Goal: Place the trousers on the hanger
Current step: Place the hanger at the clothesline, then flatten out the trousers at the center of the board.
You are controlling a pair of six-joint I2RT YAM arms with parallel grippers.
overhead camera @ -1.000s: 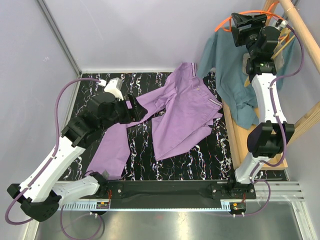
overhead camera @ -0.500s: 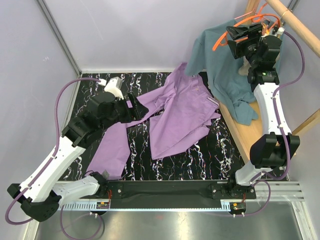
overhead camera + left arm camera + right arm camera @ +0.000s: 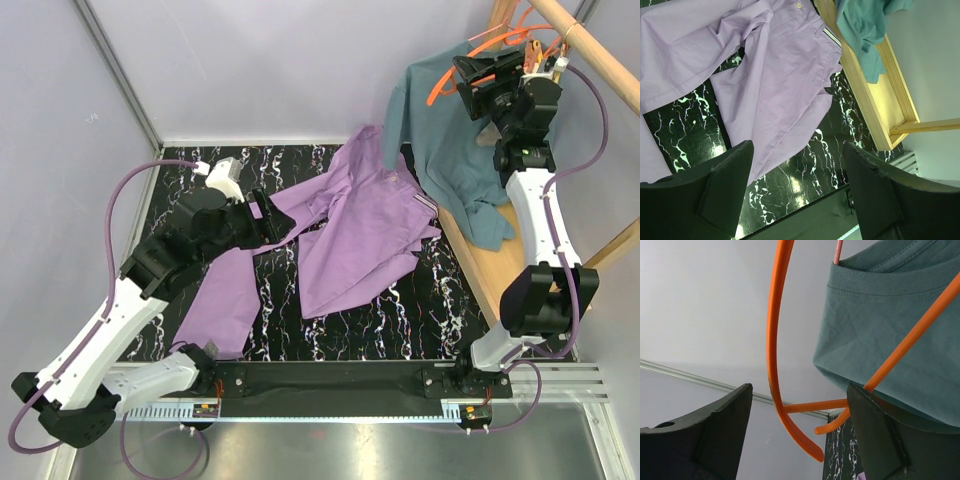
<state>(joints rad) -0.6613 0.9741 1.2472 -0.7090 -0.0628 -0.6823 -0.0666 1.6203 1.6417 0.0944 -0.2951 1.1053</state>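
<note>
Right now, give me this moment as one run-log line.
left gripper: open, above trousers | right gripper: open, at orange hanger beside teal shirt | trousers: lying on table, not hung

The left arm reaches forward, elbow bent, the left gripper [image 3: 266, 216] held well above the table with jaws spread wide. The right arm stretches upward, the right gripper [image 3: 482, 78] raised high, jaws likewise apart.

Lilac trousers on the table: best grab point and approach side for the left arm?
Grip the striped waistband of the trousers, pinching its edge from above. It lies flat and exposed at the far right end, beside the wooden base, and is likely the firmest, straightest edge. The legs are folded over each other. The left gripper is open and empty.
</note>
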